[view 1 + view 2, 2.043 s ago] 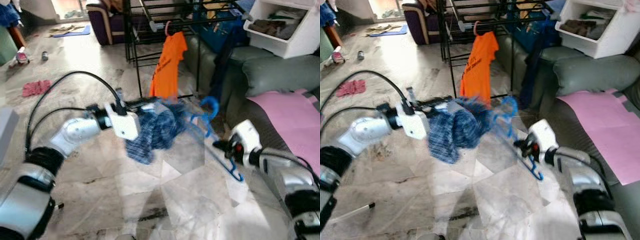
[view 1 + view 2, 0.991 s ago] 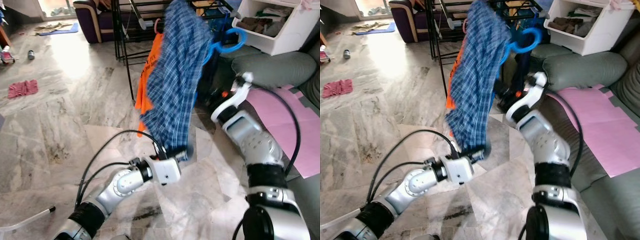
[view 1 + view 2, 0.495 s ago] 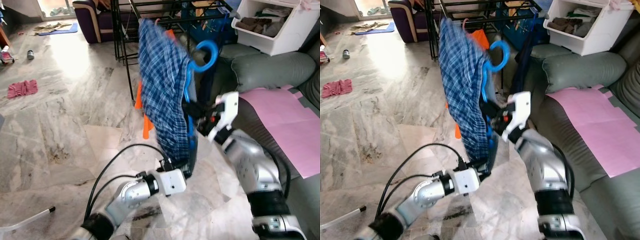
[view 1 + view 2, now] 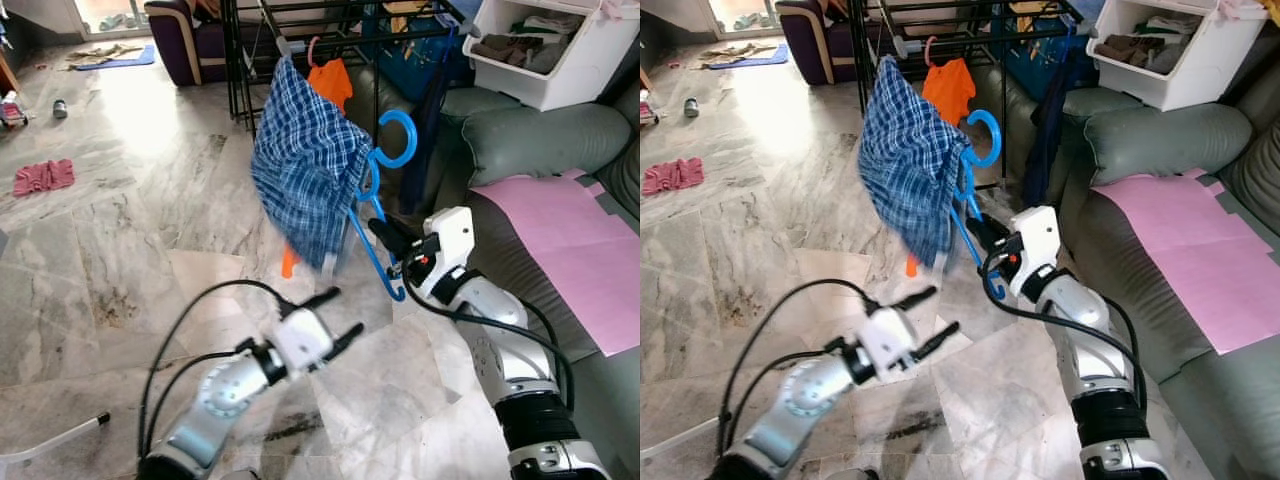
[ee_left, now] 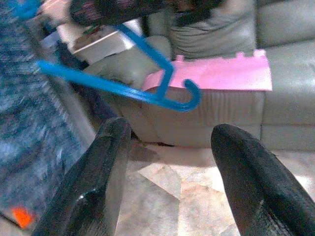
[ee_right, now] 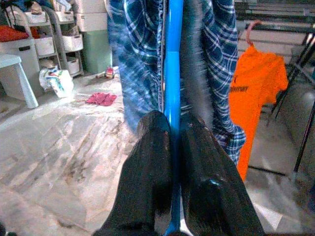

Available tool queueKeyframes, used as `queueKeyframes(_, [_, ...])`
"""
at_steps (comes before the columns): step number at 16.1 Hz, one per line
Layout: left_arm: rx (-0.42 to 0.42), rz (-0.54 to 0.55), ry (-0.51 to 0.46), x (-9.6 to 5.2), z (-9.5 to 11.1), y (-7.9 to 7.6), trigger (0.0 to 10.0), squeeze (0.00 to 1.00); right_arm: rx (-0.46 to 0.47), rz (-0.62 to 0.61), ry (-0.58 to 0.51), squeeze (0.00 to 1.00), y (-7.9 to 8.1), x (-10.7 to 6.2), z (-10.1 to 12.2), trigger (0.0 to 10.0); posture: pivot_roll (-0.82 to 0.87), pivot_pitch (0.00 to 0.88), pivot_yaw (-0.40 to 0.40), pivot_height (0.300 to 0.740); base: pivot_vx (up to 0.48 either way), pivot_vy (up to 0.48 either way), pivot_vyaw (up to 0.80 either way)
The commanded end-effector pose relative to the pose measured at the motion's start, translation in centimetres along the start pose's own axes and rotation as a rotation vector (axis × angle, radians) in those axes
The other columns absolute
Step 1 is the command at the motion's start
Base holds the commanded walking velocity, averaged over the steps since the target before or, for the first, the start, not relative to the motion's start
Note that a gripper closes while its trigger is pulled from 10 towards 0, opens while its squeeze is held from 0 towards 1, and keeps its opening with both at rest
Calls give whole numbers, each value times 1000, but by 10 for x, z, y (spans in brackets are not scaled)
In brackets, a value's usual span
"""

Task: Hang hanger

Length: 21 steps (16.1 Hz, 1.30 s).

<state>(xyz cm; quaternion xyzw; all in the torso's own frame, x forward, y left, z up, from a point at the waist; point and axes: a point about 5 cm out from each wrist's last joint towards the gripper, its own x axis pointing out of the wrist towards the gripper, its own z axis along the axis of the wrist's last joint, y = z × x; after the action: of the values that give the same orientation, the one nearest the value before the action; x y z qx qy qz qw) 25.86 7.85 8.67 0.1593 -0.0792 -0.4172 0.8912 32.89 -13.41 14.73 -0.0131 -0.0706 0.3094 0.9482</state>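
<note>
Blue plaid shirt (image 4: 308,185) is motion-blurred at its lower hem; one arm of the blue hanger is bare, the other buried inside the cloth, so how the shirt sits on it is unclear. The hanger's hook is free in the air, near the black drying rack (image 4: 300,20) but not on any rail. Rack top is cut off by the frame edge.

Orange T-shirt (image 4: 328,82) hangs on the rack behind the plaid shirt and is half covered by it. In the right wrist view it carries dark lettering on the chest, too blurred to read. No other legible text.

Right gripper (image 4: 384,234): arm bent at the elbow, forearm raised toward the rack, fingers pressed together on the hanger's blue bar. Right wrist view confirms it, with the bar running straight up between the two black fingers (image 6: 150,147).

Left gripper (image 4: 335,318): arm low and reaching forward over the marble floor (image 4: 120,230), below the shirt's hem, fingers spread and holding nothing. In the left wrist view both fingers (image 5: 109,162) stand apart, the hanger's lower end ahead of them.

Right side: grey sofa (image 4: 540,135) with a pink mat (image 4: 560,235), white storage bin (image 4: 545,50) above it, contents indistinct. Far left: a pink cloth (image 4: 42,176) on the floor.
</note>
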Motion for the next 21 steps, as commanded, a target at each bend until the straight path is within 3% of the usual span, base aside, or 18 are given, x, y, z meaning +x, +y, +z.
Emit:
queueKeyframes(1, [-36,6,1,-5,3,2,10000,1000,-39,-4,-17,0,-4,-5,1,10000,70,91,-77,740,0,0,0])
queueKeyframes(3, [-34,26,-19,-12,11,10,10000,1000,-63,8,0,0,-9,-15,-3,10000,70,93,-79,740,0,0,0])
queueKeyframes(4, [49,28,-15,-19,15,22,10000,1000,-87,44,31,0,-14,-24,-7,10000,71,93,-80,740,0,0,0])
queueKeyframes(5, [81,35,-10,-21,16,27,10000,1000,-83,45,44,0,-18,-29,-9,10000,70,93,-80,740,0,0,0])
queueKeyframes(7, [157,47,40,-37,16,51,10000,1000,-107,84,118,0,-33,-57,-22,10000,66,92,-79,740,0,0,0])
queueKeyframes(8, [168,51,46,-38,16,54,10000,1000,-105,84,132,0,-35,-60,-24,10000,66,92,-79,740,0,0,0])
queueKeyframes(9, [259,20,91,-48,13,66,10000,1000,-145,164,207,0,-39,-79,-31,10000,71,96,-77,740,0,0,0])
queueKeyframes(10, [278,10,100,-50,13,68,10000,1000,-158,181,222,0,-40,-82,-32,10000,71,96,-77,740,0,0,0])
queueKeyframes(11, [240,-36,120,-53,11,69,10000,1000,-139,232,268,0,-40,-92,-36,10000,70,98,-72,740,0,0,0])
queueKeyframes(13, [302,-146,161,-57,11,72,10000,1000,-104,315,332,0,-48,-114,-41,10000,75,99,-68,740,0,0,0])
queueKeyframes(16, [384,-219,172,-54,13,78,10000,1000,-79,396,388,0,-49,-120,-42,10000,73,101,-62,740,0,0,0])
queueKeyframes(21, [441,-300,152,-41,21,83,10000,1000,-135,512,396,0,-43,-113,-40,10000,69,99,-55,740,0,0,0])
